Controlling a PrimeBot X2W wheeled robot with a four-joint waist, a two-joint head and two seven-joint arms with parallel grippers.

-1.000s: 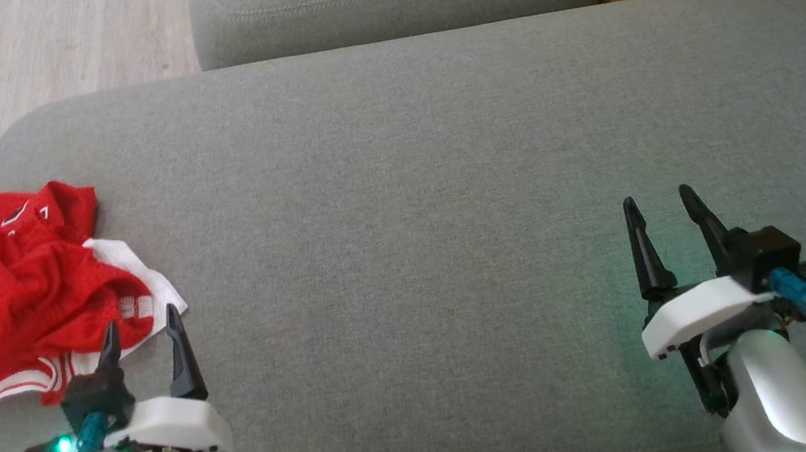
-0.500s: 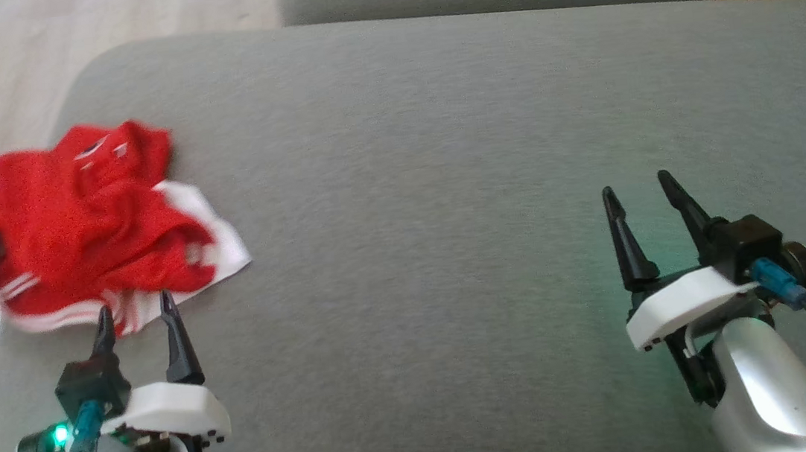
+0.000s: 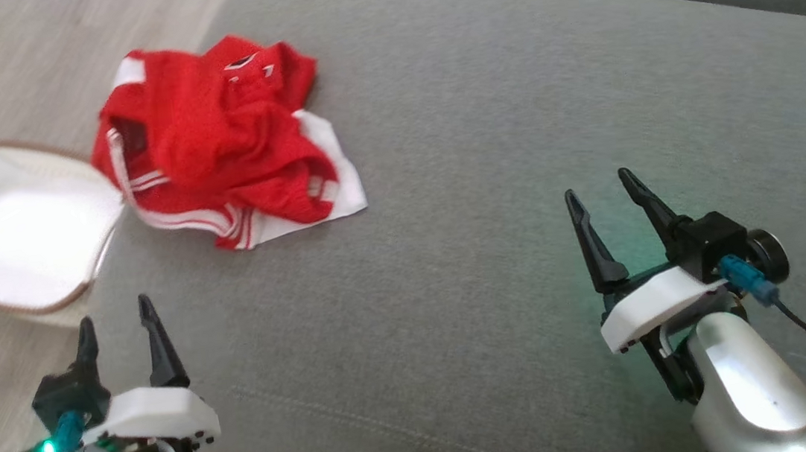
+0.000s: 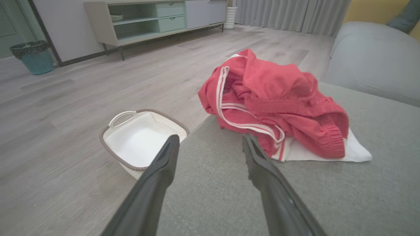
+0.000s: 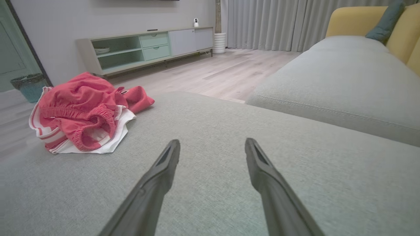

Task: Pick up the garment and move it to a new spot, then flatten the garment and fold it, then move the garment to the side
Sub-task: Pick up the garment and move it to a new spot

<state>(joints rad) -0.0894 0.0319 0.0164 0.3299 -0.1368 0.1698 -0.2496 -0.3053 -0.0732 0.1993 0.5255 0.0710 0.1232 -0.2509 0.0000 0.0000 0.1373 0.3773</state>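
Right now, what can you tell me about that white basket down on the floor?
The basket is a white, plastic-looking tub with rounded corners, a brown woven-looking band round its rim, small holes in its walls and a loop handle at one end. It stands upright and open on the pale wood floor, close beside the end of the grey sofa cushion. Nothing shows inside it.

The left gripper (image 4: 210, 139), its dark jaws spread apart, reaches over a grey sofa cushion (image 4: 328, 196). A crumpled red garment (image 4: 279, 95) with white striped trim lies at the cushion's far corner. Left of the cushion, a white basket (image 4: 108, 149) sits on the wood floor.
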